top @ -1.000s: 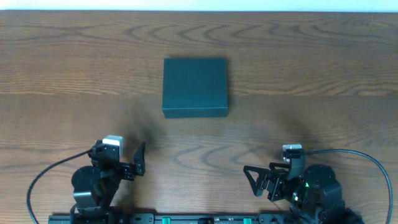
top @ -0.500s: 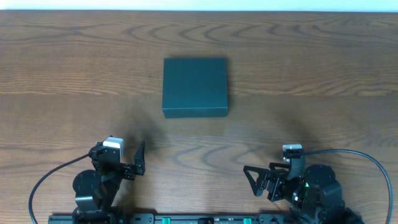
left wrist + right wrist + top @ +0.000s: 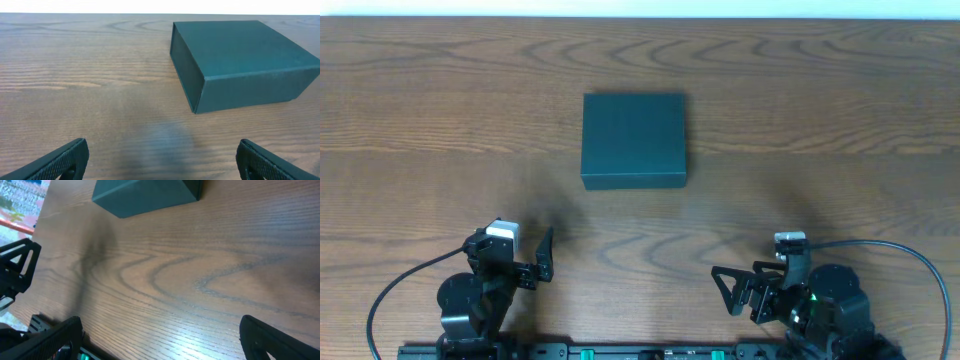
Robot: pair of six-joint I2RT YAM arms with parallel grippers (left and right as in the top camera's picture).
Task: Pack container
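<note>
The container (image 3: pixel 634 140) is a dark green, matte, square box that lies shut in the middle of the wooden table. It also shows in the left wrist view (image 3: pixel 245 60) ahead and to the right, and in the right wrist view (image 3: pixel 145 192) at the top. My left gripper (image 3: pixel 512 256) is open and empty near the front edge, well short of the box; its jaws (image 3: pixel 162 155) frame bare wood. My right gripper (image 3: pixel 732 288) is open and empty at the front right, its jaws (image 3: pixel 160 335) over bare wood. No items for packing are in view.
The wooden table (image 3: pixel 820 150) stretches around the box. A black rail (image 3: pixel 640 352) runs along the front edge between the arm bases. A cable (image 3: pixel 910 255) loops from the right arm. The left arm (image 3: pixel 17 272) shows at the left of the right wrist view.
My left arm has barely moved. The box and the right arm have not moved.
</note>
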